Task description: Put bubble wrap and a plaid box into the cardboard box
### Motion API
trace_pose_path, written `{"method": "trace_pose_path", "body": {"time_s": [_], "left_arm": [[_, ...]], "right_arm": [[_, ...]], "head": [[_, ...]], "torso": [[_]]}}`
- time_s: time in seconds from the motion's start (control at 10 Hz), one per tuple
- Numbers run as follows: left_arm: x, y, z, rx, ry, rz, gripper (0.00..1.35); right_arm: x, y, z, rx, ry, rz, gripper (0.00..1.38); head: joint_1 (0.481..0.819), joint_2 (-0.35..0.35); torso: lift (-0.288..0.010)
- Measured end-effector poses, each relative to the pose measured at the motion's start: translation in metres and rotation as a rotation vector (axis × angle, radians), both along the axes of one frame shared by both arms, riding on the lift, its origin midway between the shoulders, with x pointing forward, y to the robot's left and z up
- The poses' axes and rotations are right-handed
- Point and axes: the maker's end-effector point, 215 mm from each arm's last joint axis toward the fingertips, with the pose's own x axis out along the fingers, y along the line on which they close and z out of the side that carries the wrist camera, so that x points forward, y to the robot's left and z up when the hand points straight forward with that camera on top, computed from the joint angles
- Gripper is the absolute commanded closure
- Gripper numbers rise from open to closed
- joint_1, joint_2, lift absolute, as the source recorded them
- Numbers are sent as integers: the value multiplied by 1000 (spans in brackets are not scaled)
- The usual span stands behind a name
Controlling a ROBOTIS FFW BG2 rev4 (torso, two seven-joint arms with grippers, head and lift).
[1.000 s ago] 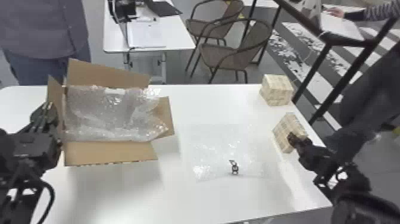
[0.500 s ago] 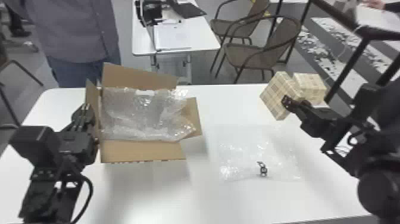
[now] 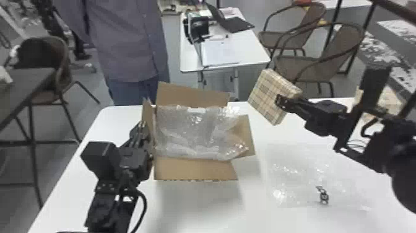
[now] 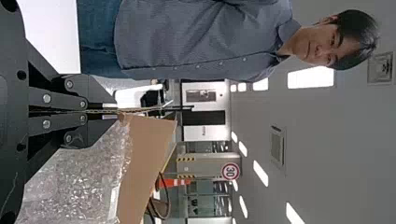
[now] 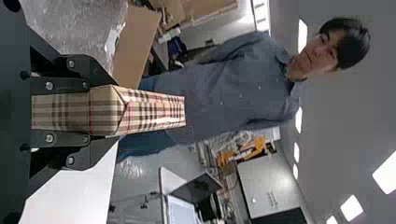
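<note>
In the head view, the right gripper grips the plaid box above the bench, beside the open cardboard box with bubble wrap inside. Putting the plaid box in seems the step in hand; next it needs carrying over the opening and lowering.

In the left wrist view, the left gripper pinches the cardboard box's edge; a round sign behind bears print.

In the right wrist view, the plaid box's wrapping shows checks, no readable label.
</note>
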Motion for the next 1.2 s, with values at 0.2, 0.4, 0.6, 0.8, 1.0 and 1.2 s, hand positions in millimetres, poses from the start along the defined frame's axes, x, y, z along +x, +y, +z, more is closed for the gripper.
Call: {"method": "trace_pose_path", "body": {"time_s": [0.2, 0.4, 0.6, 0.8, 1.0, 1.2], "left_arm": [[1, -2, 0, 0, 1, -5, 1222], [3, -5, 1, 3, 1, -12, 1222], [4, -7, 1, 5, 1, -17, 1222], [6, -9, 0, 2, -1, -24, 1222], [7, -12, 1, 1, -4, -30, 1222], [9, -14, 1, 1, -5, -34, 1222]], "right_arm": [[-9, 59, -5, 17, 31, 142, 1064], [-21, 111, -27, 17, 86, 278, 1064], [-30, 146, -53, 11, 130, 379, 1064], [-34, 165, -79, 4, 164, 435, 1064], [-31, 173, -93, -10, 155, 472, 918], [-25, 177, -96, 0, 129, 506, 105]], "head": [[629, 203], [642, 264], [656, 297], [673, 318], [678, 322], [678, 323]], "torso": [[-107], [-107], [-107], [-107], [-107], [-107]]}}
